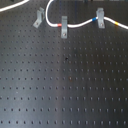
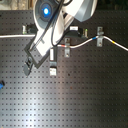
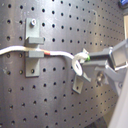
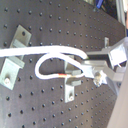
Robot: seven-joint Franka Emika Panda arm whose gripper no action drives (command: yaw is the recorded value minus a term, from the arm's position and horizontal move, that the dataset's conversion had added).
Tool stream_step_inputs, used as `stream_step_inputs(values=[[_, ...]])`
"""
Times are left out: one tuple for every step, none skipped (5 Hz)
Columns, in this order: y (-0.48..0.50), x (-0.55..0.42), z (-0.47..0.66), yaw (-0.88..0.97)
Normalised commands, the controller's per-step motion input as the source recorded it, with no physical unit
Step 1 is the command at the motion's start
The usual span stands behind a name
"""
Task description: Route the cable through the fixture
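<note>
The white cable (image 1: 79, 23) runs through the two upright grey clips, with its red band (image 1: 63, 23) at the middle clip (image 1: 64, 29) and its blue band at the right clip (image 1: 100, 19). From the middle clip it curves up past the slanted fixture (image 1: 38, 19) without passing through it. The gripper is out of the first exterior view. In both wrist views my gripper (image 3: 83, 58) (image 4: 89, 67) is shut on a loop of the cable (image 4: 44, 64) well above the board. In the second exterior view the arm (image 2: 46, 30) hides the fixture.
The black perforated board (image 1: 65, 85) fills the views. A yellow-orange band (image 1: 116, 23) marks the cable at the first exterior view's right. Another stretch of cable (image 1: 12, 8) lies at the first exterior view's top left. A grey clip (image 3: 79, 84) sits under the fingers.
</note>
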Motion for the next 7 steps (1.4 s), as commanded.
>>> stream_step_inputs(values=[[0.301,-0.083,0.36,0.00],[0.458,-0.066,0.35,0.23],[0.446,-0.108,0.21,0.33],[0.444,-0.051,0.03,0.35],[0.399,0.223,-0.20,0.23],[0.234,0.476,-0.10,0.02],[0.072,-0.088,0.12,-0.23]])
